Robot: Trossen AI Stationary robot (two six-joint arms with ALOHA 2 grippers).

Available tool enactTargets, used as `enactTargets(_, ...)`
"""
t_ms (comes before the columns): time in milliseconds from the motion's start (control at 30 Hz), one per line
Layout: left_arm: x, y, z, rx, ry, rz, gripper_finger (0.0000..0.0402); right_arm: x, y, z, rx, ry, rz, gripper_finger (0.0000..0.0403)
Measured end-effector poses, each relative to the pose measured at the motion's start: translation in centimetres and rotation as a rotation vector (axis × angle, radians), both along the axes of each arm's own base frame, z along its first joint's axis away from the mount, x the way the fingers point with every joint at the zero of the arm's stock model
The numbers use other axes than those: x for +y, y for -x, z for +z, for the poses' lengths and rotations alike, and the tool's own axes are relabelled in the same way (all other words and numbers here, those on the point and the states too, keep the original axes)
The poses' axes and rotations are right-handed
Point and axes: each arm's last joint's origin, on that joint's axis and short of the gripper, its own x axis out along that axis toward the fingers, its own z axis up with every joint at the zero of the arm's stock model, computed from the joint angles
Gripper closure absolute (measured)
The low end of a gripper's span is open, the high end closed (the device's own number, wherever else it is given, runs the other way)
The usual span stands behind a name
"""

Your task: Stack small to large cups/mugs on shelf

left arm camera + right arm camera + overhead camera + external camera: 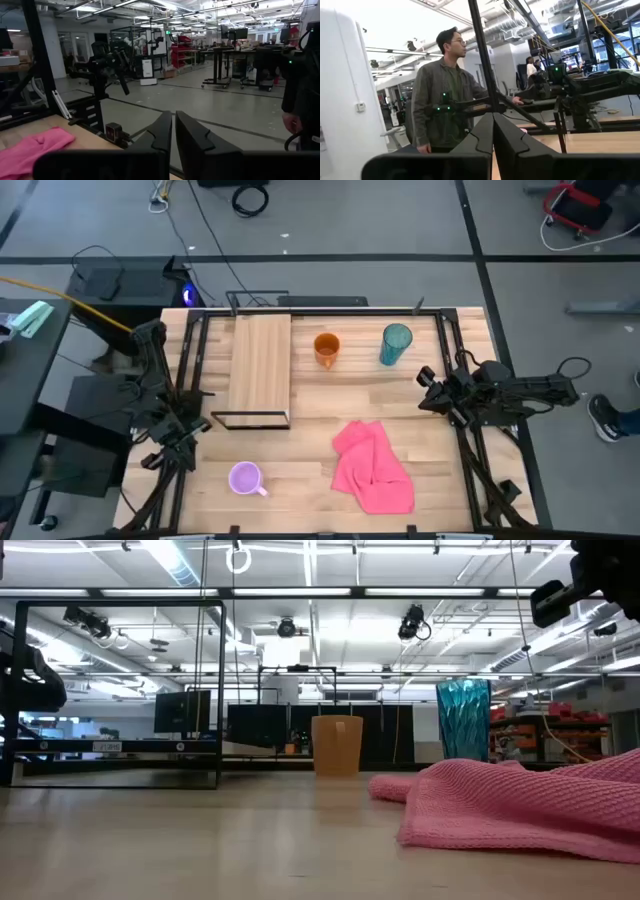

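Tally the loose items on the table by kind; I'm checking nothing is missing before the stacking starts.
Mugs with handles: 2, the orange mug and the lilac mug
Teal tumbler: 1
Wooden shelf: 1
Pink cloth: 1
Total: 5

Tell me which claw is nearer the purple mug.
Left. The left claw sits at the table's left edge, just beside the purple mug. The right claw is at the right side, beyond the pink cloth, closer to the teal tumbler.
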Motion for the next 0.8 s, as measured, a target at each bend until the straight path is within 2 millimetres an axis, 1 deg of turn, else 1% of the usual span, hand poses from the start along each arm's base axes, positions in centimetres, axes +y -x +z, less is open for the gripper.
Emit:
enactTargets(333,0.0,0.0,0.0,0.0,0.0,0.0,0.0361,0.0,0.0,0.0,0.0,0.0,0.0,0.0387)
enactTargets(633,0.0,0.0,0.0,0.0,0.001,0.0,0.0371,0.0,0.0,0.0,0.0,0.0,0.0,0.0387)
enactTargets(800,0.0,0.0,0.01,0.0,0.001,0.0,0.0368,0.0,0.0,0.01,0.0,0.0,0.0,0.0387)
